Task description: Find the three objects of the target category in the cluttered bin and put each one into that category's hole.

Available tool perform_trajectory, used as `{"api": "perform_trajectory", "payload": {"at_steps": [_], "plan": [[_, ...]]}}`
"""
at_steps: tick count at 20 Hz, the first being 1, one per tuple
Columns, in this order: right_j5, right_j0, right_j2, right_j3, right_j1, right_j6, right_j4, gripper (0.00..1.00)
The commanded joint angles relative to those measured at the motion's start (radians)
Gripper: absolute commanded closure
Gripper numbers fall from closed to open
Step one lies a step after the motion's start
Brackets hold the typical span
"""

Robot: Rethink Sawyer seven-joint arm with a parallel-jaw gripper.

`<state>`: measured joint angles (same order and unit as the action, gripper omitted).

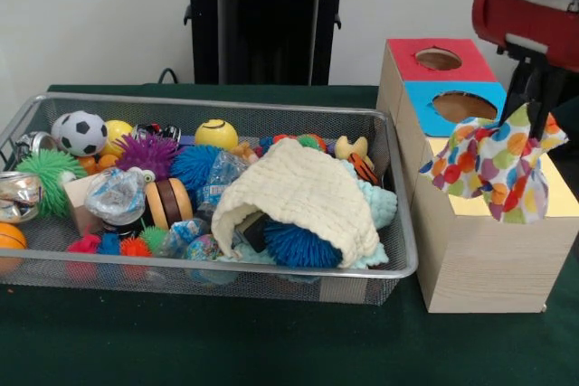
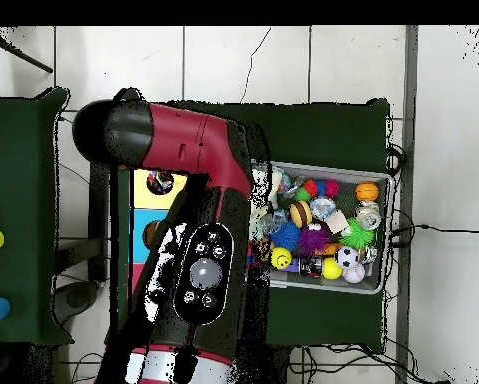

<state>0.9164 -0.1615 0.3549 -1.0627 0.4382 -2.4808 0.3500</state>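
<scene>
The tool [image 1: 534, 101] is clamped on a polka-dot cloth [image 1: 496, 169], which hangs from it just above the yellow top of the wooden sorting box [image 1: 479, 259]. Directly behind the tool sit the box's blue section with its round hole [image 1: 463, 104] and, farther back, the red section with its hole [image 1: 438, 59]. Off to one side of the tool, on the green-covered bench [image 1: 181, 341], the wire mesh bin [image 1: 362, 282] holds a cream knitted cloth [image 1: 303, 198], a soccer ball [image 1: 80, 132], a yellow smiley ball [image 1: 216, 134] and spiky rubber balls. No writing or brand is legible anywhere. From overhead, the red arm [image 2: 198, 160] covers part of the box.
</scene>
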Motion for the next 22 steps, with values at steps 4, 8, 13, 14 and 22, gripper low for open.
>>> {"api": "perform_trajectory", "payload": {"at_steps": [4, 8, 13, 14, 22], "plan": [[0.182, -0.005, -0.049, -0.168, -0.067, -0.296, 0.051, 1.0], [0.199, -0.013, -0.044, -0.205, -0.058, -0.289, 0.054, 1.0], [0.205, -0.008, -0.036, -0.25, -0.038, -0.272, 0.061, 1.0], [0.207, -0.006, -0.036, -0.255, -0.038, -0.27, 0.062, 1.0], [0.182, 0.008, -0.073, -0.312, -0.048, -0.251, 0.098, 1.0]]}}
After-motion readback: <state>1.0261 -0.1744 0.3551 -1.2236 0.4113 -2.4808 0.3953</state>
